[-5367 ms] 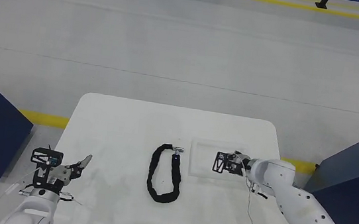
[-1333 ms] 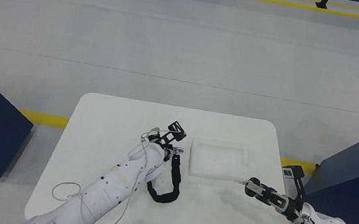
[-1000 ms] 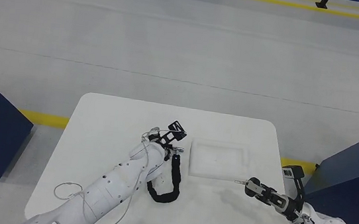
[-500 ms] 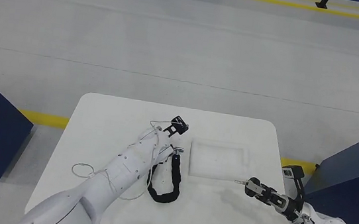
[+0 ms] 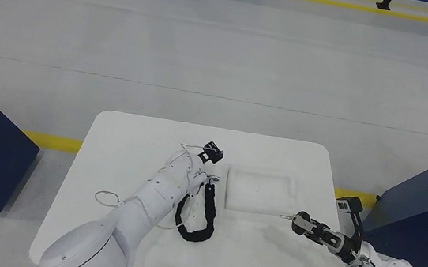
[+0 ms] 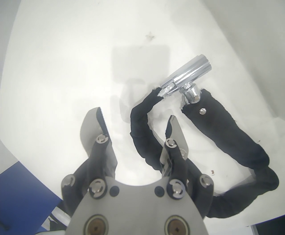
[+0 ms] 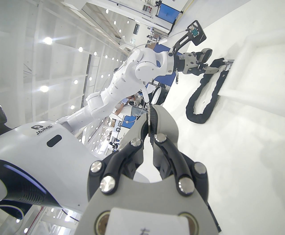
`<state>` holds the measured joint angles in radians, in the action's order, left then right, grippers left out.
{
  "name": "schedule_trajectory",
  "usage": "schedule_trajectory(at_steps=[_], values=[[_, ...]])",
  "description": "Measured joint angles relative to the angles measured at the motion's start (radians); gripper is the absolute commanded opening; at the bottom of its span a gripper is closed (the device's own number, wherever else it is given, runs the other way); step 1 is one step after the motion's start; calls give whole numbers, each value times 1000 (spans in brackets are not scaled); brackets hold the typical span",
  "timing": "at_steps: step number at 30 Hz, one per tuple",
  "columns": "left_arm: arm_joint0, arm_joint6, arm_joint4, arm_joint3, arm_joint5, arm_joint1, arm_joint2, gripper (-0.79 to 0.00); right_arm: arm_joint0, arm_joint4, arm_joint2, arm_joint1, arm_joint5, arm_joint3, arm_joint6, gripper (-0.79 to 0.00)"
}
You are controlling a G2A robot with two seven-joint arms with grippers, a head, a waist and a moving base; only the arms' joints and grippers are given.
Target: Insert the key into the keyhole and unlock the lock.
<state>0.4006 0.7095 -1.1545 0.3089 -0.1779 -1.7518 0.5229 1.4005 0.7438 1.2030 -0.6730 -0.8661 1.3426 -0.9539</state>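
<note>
We see left hand [image 6: 135, 115] wide open over lock [image 6: 187, 75] on desk [image 5: 115, 162]; right hand [image 7: 148, 115] pinches key [image 5: 285, 216].

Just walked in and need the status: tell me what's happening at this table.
The left hand hovers open over the black-sleeved chain lock, close to its chrome cylinder, not gripping it. The right hand sits apart near the edge of the table, shut on the key. The key has not been inserted yet.

Bright overhead light, glare on white table [image 6: 55, 66], soft shadows, fisheye-curved edges.
</note>
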Motion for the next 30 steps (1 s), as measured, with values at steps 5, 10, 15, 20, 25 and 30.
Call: schedule_trajectory(at_steps=[5,10,15,20,25,30], values=[[-9,-13,7,-44,-29,-17,2,-502,0,0,0,0,0,0,0,-785],[-15,2,8,-71,-78,-30,1,-560,0,0,0,0,0,0,0,-785],[-20,8,14,-89,-109,-39,4,-588,0,0,0,0,0,0,0,-785],[-25,-13,13,-99,-103,-45,7,-554,0,0,0,0,0,0,0,-785],[-23,-40,6,-99,-69,-52,8,-551,0,0,0,0,0,0,0,-785],[-21,-26,-5,-105,-57,-62,4,-560,0,0,0,0,0,0,0,-785]])
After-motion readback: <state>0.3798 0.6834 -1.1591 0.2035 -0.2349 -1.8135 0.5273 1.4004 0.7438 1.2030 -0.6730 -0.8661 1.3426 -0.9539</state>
